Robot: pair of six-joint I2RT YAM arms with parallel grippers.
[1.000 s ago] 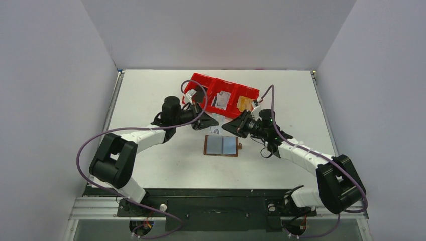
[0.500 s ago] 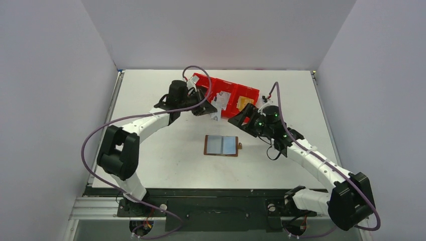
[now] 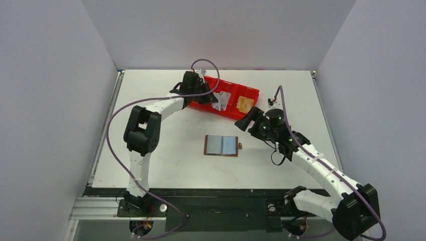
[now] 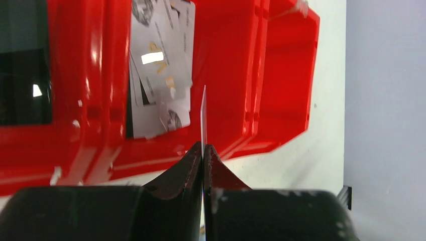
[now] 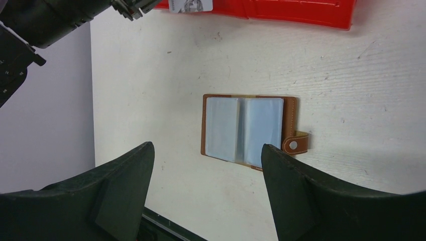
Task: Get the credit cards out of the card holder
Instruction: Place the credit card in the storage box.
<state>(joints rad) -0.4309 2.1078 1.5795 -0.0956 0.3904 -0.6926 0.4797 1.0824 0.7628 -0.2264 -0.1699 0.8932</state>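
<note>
Forward, L arm [image 3: 163, 105]; fingers [image 4: 183, 173] on card [image 4: 204, 118]

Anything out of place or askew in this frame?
The red tray sits skewed to the table edges, and the cards in its middle compartment lie in a loose, overlapping heap. Otherwise nothing odd: the card holder lies open and flat, and the left tool pinches a card edge-on.

Open table [image 3: 166, 150] surrounds the card holder [image 3: 221, 145] (red tray [image 3: 252, 95] and left arm [image 3: 161, 106] stand well behind it).
</note>
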